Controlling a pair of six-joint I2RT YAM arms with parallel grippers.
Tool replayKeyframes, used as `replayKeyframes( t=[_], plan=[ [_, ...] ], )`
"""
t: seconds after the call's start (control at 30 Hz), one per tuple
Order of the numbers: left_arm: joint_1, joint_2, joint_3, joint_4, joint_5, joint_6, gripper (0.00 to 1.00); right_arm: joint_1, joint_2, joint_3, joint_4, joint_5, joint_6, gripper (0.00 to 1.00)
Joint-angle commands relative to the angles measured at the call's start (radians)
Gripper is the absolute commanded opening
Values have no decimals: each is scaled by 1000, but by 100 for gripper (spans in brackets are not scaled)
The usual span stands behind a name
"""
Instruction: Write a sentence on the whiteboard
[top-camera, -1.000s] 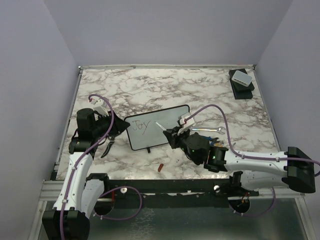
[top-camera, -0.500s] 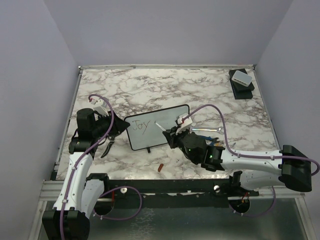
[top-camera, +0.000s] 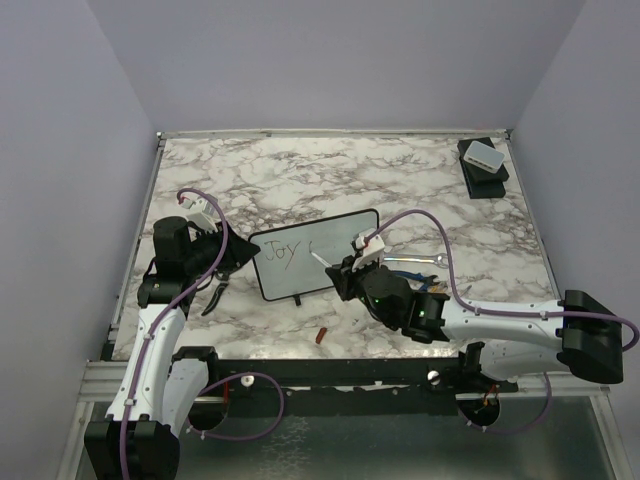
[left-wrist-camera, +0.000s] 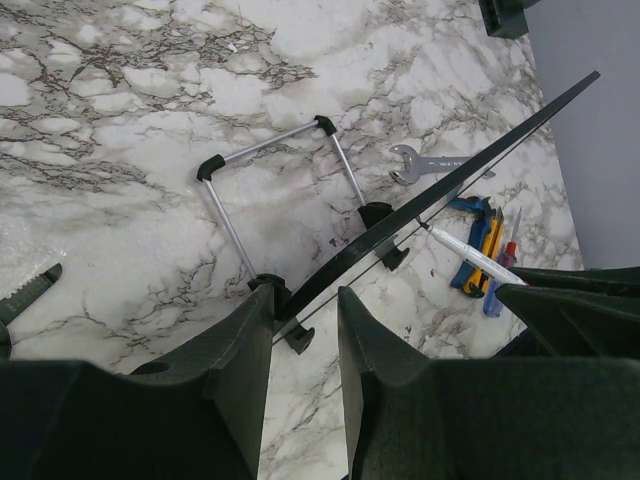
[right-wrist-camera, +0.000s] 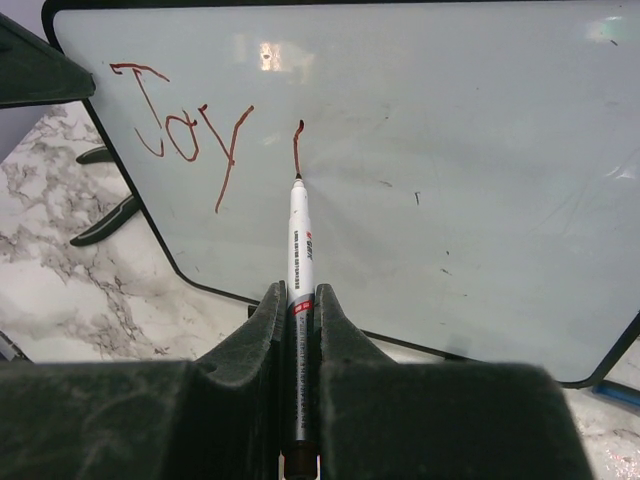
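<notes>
Whiteboard, propped. Sentence: "Joy" plus one stroke. Right gripper: fingers clamped on marker, its tip touching the board. Left gripper: fingers astride the board's left edge; cannot tell if gripping.

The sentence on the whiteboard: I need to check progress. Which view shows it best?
Right wrist: the sentence faces the camera, "Joy" plus one stroke at the marker tip. Top external shows it tiny; left wrist sees the whiteboard edge-on, no writing.
</notes>
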Motion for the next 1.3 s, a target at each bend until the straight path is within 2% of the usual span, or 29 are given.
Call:
replayKeyframes(
  t=[0.0,0.3,0.5,0.77,1.27],
  plan=[
    [-7,-10,-8,-7,12,-5,33,-5,-6,-2,-26,-15,-13,1],
    [-7,-9,-8,-8,12,-6,33,-1,-100,21,2,-24,-93,1],
    [-7,-7,-8,-7,12,-5,33,-1,-64,52,39,48,-141,1],
    [-7,-7,-8,-8,13,-5,33,-1,-24,60,95,66,-162,1],
    [-7,-12,-8,-8,14,-6,33,-3,15,63,94,95,-158,0]
  ],
)
